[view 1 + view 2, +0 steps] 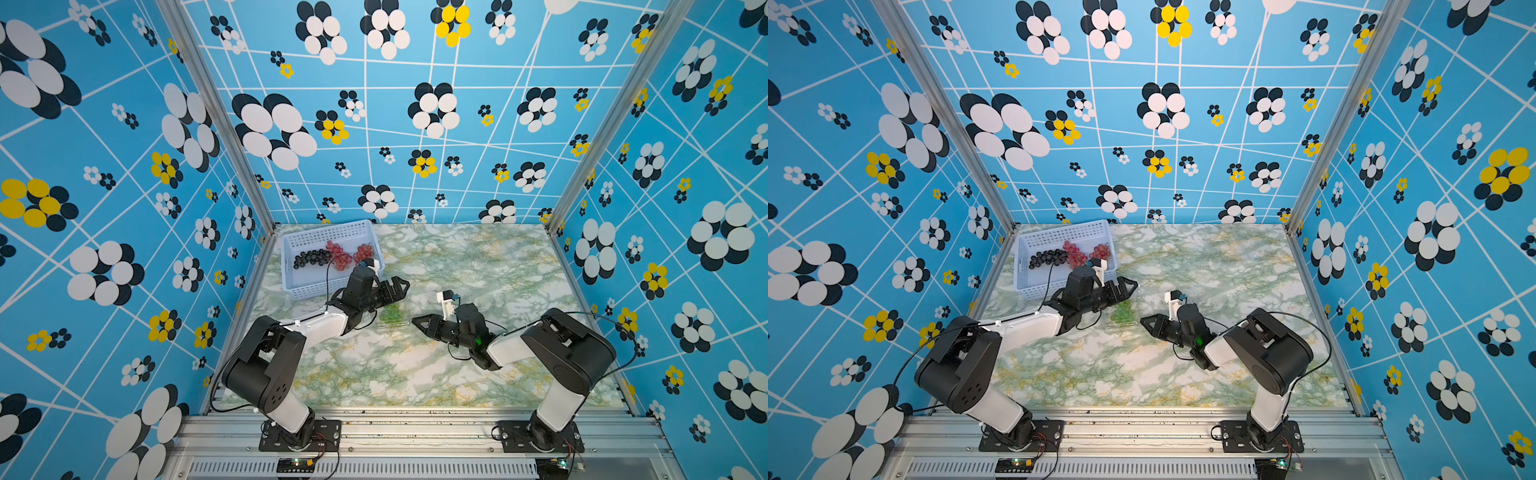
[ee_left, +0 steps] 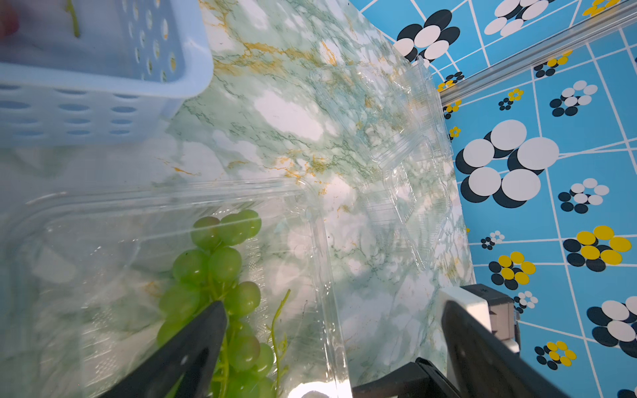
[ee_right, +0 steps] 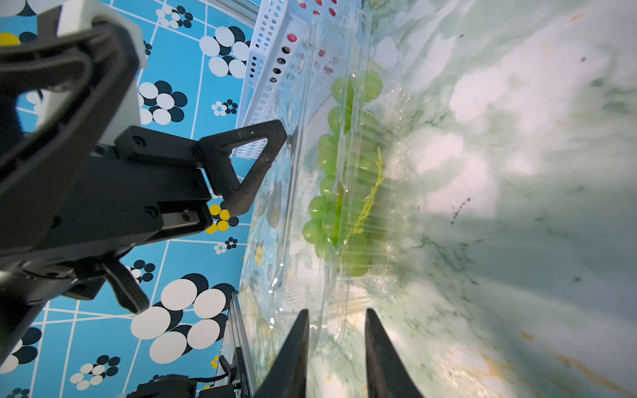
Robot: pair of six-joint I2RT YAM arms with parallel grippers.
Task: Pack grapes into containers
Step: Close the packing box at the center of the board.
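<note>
Overhead, the left gripper (image 1: 399, 289) hangs wide open and empty above the green grapes (image 2: 220, 262) (lying inside a clear clamshell (image 2: 322, 241) on the marbled table (image 1: 457, 374)); the right gripper (image 3: 336, 320), jaws narrow, straddles its rim, perhaps touching.

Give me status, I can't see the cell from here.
Left gripper open wide over green grapes. Green grapes inside clear container. Right gripper open narrowly astride container rim. Three bunches wait in basket; nothing blocking.

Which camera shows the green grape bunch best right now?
Left wrist view: the green bunch lies large and sharp in the clear container. Right wrist shows it through plastic; both top views, a small green patch.
</note>
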